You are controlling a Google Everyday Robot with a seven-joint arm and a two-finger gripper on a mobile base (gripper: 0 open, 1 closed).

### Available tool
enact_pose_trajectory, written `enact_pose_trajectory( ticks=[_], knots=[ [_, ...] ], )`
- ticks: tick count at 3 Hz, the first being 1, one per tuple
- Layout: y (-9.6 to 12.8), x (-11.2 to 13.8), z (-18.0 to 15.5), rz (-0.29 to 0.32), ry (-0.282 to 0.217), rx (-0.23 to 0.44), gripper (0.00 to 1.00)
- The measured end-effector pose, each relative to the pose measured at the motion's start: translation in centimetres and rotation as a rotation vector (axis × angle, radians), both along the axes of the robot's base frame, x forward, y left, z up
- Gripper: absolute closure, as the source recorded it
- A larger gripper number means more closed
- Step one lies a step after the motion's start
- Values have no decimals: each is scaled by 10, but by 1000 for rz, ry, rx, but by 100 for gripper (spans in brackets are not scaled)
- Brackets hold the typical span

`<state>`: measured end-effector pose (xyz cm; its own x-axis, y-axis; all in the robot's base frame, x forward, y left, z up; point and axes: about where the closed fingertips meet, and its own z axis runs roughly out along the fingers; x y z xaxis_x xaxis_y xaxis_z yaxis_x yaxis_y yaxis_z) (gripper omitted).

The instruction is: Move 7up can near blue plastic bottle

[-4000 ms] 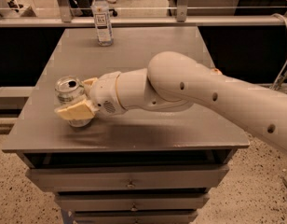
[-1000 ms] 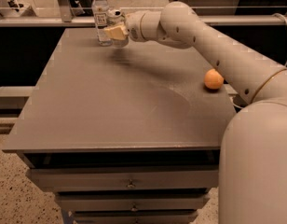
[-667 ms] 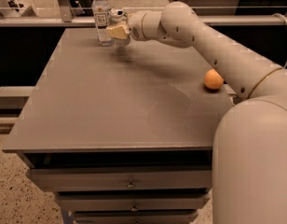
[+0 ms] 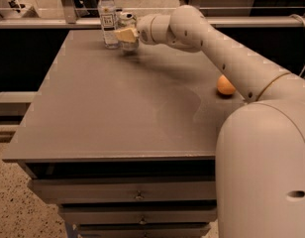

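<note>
The blue plastic bottle [image 4: 108,18] stands upright at the far left of the grey table [image 4: 118,108], clear with a white cap and a white label. The 7up can [image 4: 127,20] stands right beside it on its right, silver top showing, lower part hidden behind the fingers. My gripper [image 4: 127,34] reaches across the table from the right and sits around the can with its cream fingers [image 4: 124,33] against the can's front. The can appears to rest on or just above the table.
An orange fruit [image 4: 225,85] lies at the table's right edge, partly behind my arm [image 4: 212,43]. Drawers [image 4: 137,195] sit under the table front. A metal rail and glass partition [image 4: 68,9] run behind the far edge.
Since four seconds ago the can has gone from the table's front left to the far edge beside the bottle. Over the last second the gripper and can have barely moved.
</note>
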<state>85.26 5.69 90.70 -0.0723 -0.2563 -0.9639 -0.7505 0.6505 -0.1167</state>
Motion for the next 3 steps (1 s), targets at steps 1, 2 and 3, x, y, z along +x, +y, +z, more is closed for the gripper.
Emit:
enact_pose_trajectory(
  ticks=[1,2,3],
  knots=[
    [6,5,-8,4,16,7,8],
    [10,5,-14,9,26,18,0],
    [-7,-3,-9,-20,14,14,0]
  ],
)
